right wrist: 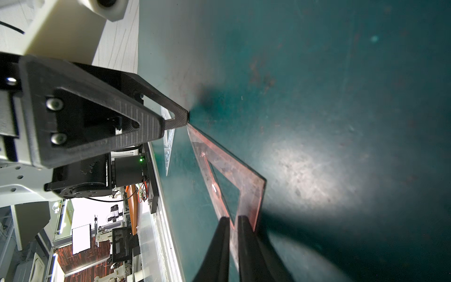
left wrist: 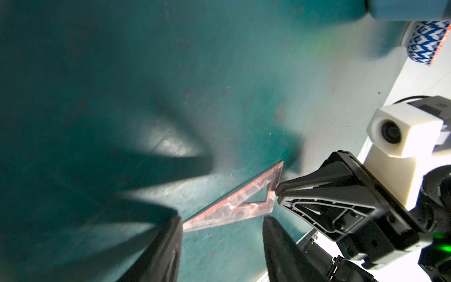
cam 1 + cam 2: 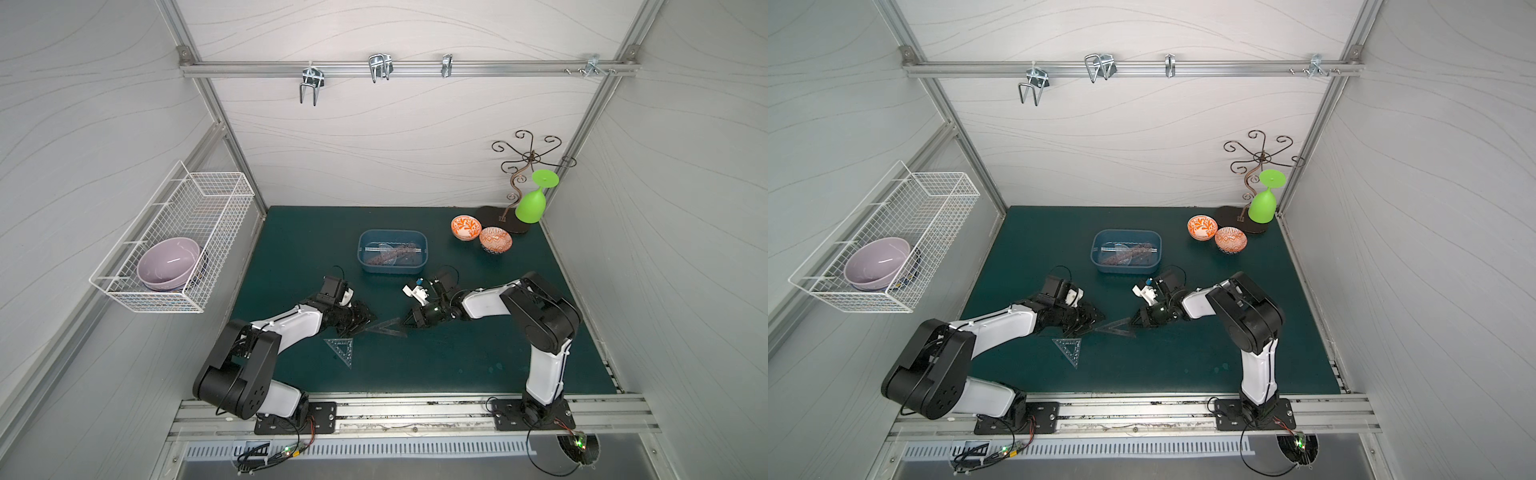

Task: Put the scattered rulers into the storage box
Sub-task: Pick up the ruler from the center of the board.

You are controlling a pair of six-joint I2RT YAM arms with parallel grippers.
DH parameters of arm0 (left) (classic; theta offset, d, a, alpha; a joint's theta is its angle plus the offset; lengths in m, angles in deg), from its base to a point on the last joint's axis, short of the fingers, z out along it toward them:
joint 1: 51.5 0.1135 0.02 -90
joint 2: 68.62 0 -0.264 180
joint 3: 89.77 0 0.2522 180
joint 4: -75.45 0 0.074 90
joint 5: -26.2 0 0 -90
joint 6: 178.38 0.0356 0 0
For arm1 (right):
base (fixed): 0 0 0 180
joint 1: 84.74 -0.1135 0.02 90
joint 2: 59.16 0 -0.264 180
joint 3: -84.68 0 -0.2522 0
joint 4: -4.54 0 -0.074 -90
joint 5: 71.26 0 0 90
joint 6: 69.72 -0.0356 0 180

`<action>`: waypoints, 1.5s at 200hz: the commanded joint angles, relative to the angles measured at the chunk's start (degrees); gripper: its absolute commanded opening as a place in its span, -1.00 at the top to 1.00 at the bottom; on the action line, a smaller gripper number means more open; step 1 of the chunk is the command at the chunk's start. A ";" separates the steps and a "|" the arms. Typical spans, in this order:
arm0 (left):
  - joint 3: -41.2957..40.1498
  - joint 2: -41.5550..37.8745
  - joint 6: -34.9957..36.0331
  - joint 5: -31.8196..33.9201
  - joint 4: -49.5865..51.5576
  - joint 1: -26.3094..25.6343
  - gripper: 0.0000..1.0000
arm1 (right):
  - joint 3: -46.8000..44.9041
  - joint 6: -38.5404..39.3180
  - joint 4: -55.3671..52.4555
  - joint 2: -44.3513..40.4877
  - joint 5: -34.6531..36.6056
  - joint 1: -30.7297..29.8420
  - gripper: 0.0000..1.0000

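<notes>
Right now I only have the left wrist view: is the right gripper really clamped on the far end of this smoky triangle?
Observer: Yes. The right wrist view shows the right gripper shut on the wide end of the smoky triangle.
Operator: Any other ruler loose?
Observer: One bluish triangle lies on the mat, close beside the smoky one.
Operator: What is stored so far?
Observer: The storage box holds several rulers, seen in both top views.
</notes>
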 commanded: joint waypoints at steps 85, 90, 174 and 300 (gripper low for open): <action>5.07 -7.85 4.89 5.98 12.32 1.52 -0.16 | -2.94 1.35 -6.75 0.92 5.17 0.52 0.72; 4.78 -7.38 4.72 5.60 11.84 1.52 -0.16 | -2.96 1.47 -6.73 0.92 5.18 0.47 0.72; 1.68 -4.15 1.79 2.40 5.29 0.64 -0.16 | -2.56 1.26 -7.07 -1.46 4.41 0.52 0.72; 3.45 -6.10 3.18 4.53 9.32 2.12 -0.17 | 3.20 -0.32 -7.60 -3.06 2.06 -2.42 0.73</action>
